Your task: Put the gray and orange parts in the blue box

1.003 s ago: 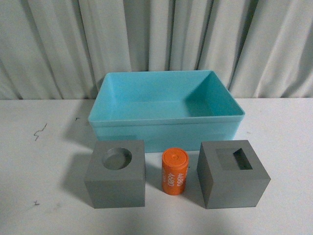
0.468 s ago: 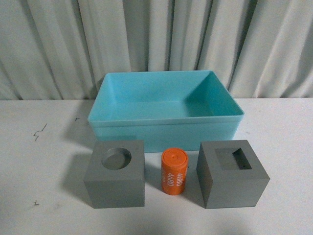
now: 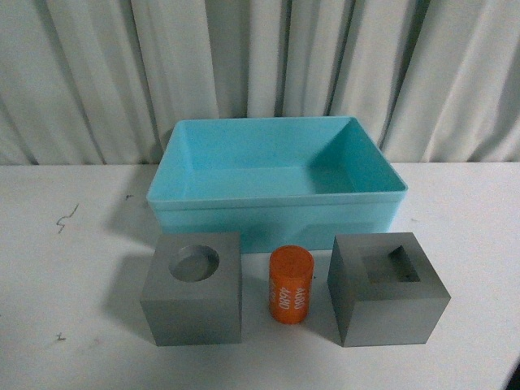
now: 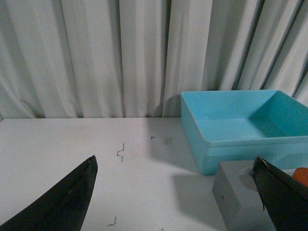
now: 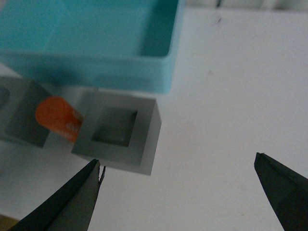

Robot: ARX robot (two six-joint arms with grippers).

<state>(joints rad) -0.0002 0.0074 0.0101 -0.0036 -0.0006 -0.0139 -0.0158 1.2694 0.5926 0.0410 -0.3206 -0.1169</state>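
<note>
The blue box [image 3: 276, 221] stands open at the back centre of the white table. In front of it, in a row, stand the gray cube with the round recess [image 3: 193, 305], the upright orange cylinder [image 3: 291, 286] and the gray cube with the square recess [image 3: 388, 305]. My left gripper [image 4: 174, 161] is open and empty, over the table left of the round-recess cube [image 4: 238, 199]. My right gripper [image 5: 177, 160] is open and empty, above the table just right of the square-recess cube [image 5: 148, 144]. Neither gripper touches anything.
A pleated white curtain [image 3: 260, 73] closes off the back behind the box. The white table [image 3: 73, 244] has small dark marks on its left side. A dark edge [image 3: 513, 380] shows at the front view's lower right corner.
The cylinder's printed label and the square recess look more shaded. A dark edge has come into the front view's lower right corner. The box and cubes stay put.
</note>
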